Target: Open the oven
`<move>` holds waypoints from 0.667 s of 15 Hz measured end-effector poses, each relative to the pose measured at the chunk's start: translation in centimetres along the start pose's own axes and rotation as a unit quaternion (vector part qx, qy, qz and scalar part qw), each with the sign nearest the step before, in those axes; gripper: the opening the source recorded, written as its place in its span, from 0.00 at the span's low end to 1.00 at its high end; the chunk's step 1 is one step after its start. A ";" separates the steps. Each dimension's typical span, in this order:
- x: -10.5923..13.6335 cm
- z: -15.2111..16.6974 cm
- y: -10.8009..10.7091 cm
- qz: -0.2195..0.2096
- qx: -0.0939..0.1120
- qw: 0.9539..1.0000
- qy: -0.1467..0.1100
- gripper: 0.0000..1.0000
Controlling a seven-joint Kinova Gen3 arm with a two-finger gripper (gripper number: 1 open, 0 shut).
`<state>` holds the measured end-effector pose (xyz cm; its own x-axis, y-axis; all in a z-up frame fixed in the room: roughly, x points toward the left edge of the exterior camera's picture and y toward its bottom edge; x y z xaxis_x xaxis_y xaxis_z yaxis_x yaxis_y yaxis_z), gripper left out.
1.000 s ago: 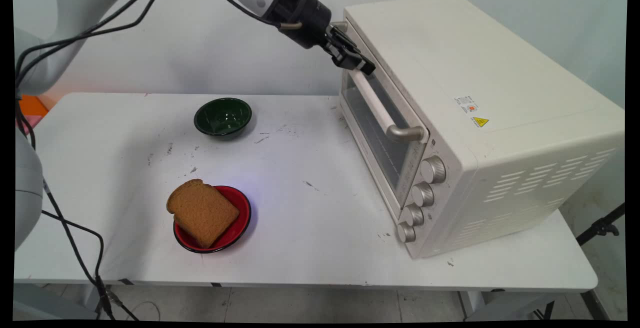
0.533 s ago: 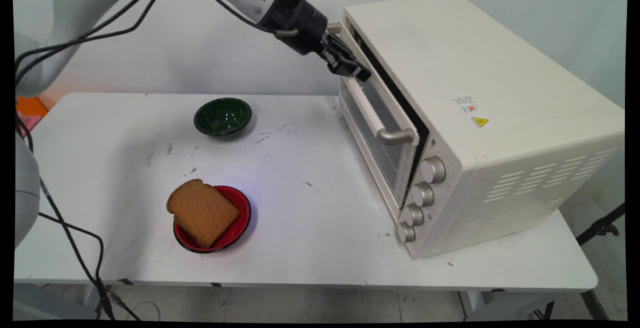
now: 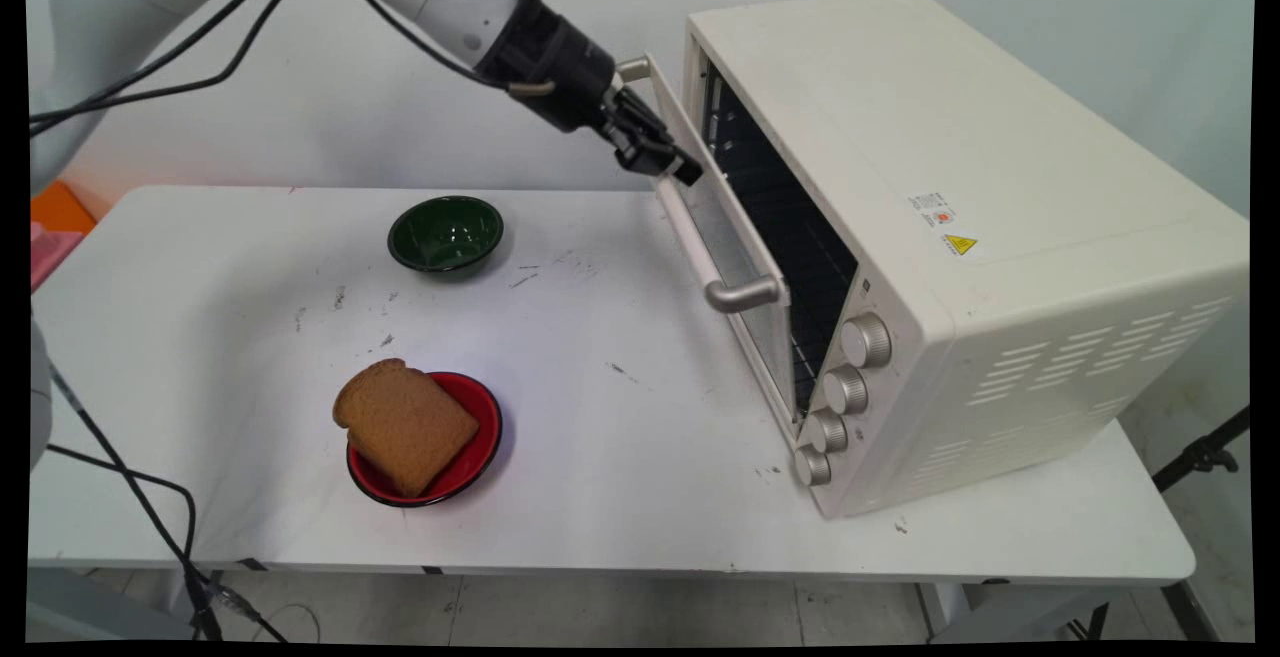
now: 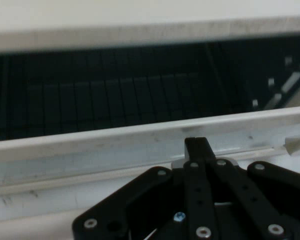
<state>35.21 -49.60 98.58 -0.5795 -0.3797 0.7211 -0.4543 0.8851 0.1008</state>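
Shut fingers hooked behind door handle (image 3: 700,247) near its far end. Oven door (image 3: 735,267) tilted partly open; dark interior and rack visible. Toaster oven (image 3: 950,237) on desk (image 3: 620,477), right side. Green bowl (image 3: 446,233) near desk's back edge, left of centre. Bread slice (image 3: 403,424) on red plate (image 3: 478,447), near edge.

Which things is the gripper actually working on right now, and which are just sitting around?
In use: gripper, shut and hooked behind the door handle; oven door, partly open; toaster oven.
Lying about: green bowl; bread slice on the red plate; both apart from the gripper, on the table.
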 end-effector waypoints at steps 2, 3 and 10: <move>-0.9 -0.2 0.2 -0.007 0.004 1.000 -0.004 0.00; -1.5 -0.4 0.4 -0.011 0.007 1.000 -0.007 0.00; -5.3 -0.8 1.0 -0.033 0.029 0.999 -0.012 0.00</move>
<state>38.41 -46.50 95.37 -0.5628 -0.4431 0.6978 -0.5300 0.8412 0.1068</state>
